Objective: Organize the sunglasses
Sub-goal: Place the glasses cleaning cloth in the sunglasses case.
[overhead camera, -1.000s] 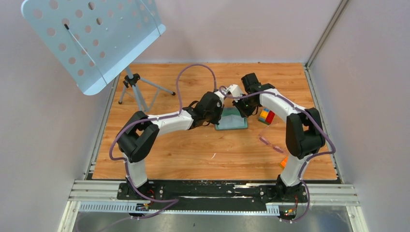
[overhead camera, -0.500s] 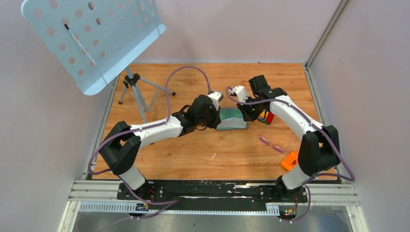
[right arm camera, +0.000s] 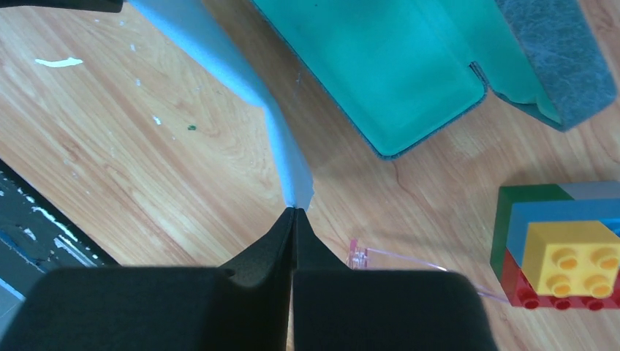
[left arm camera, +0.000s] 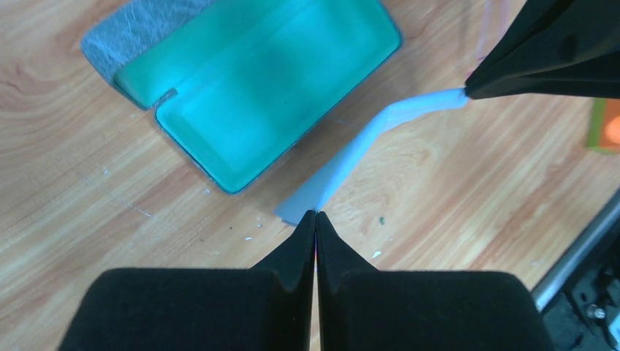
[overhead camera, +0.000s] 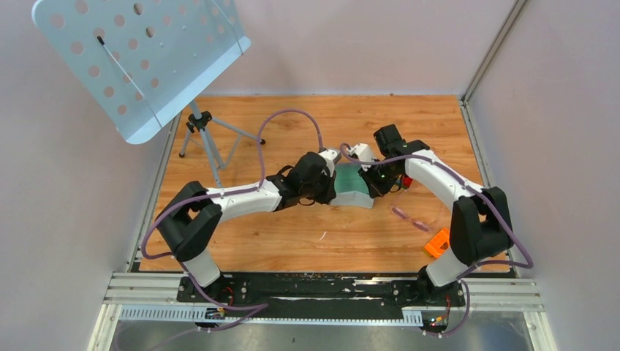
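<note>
Wood-grain surface (overhead camera: 292,245) boxed in by plain grey walls, and down near the arm bases the sunglasses (overhead camera: 407,217) are lying bare on the wood by the right arm, well apart from the case, with an orange thing (overhead camera: 439,242) near them. Further in, the left gripper (left arm camera: 316,216) and right gripper (right arm camera: 295,212) are each pinching tight on one end of the pale blue cloth (left arm camera: 347,161), which is hanging stretched between them beside the open grey case (left arm camera: 270,80), teal lining showing. So I'm guessing we're sitting in the cloth step, with the glasses not yet packed. The next move is probably asking both arms to travel together so the cloth isn't slipping or bunching. Toy bricks (right arm camera: 559,248) are sitting beside the case, and a perforated music stand (overhead camera: 139,58) is looming at the back. I'm not seeing any brand, label or readable writing anywhere.
</note>
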Available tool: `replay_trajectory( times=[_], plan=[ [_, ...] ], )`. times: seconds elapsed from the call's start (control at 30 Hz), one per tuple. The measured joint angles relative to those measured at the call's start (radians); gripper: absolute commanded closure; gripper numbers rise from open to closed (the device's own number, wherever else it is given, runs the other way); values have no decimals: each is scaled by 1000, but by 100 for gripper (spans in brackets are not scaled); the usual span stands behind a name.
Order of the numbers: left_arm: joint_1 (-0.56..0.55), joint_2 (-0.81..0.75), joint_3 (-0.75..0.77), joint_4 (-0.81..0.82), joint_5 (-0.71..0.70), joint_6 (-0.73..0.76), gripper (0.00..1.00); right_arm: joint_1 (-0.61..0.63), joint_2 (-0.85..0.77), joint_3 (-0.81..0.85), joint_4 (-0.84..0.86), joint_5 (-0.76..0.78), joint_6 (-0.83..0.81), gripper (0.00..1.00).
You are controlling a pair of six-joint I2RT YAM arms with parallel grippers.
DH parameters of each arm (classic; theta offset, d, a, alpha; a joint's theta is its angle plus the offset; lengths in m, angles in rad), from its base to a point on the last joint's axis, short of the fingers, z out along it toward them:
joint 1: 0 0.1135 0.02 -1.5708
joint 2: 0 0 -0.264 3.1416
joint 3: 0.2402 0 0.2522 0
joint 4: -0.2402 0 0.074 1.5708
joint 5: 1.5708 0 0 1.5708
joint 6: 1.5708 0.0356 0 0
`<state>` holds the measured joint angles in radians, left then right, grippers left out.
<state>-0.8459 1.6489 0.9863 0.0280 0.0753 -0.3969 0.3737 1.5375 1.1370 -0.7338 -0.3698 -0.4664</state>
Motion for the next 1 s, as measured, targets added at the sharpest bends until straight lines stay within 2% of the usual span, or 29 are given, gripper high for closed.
replay_trajectory(
  times=[0.4,1.0],
  plan=[
    [0,120,64,-11,-58,27,100,0,165,112,20,49,-16,100],
    [9,221,173,-28,-163,98,100,-1,267,176,77,109,-27,100]
  ],
)
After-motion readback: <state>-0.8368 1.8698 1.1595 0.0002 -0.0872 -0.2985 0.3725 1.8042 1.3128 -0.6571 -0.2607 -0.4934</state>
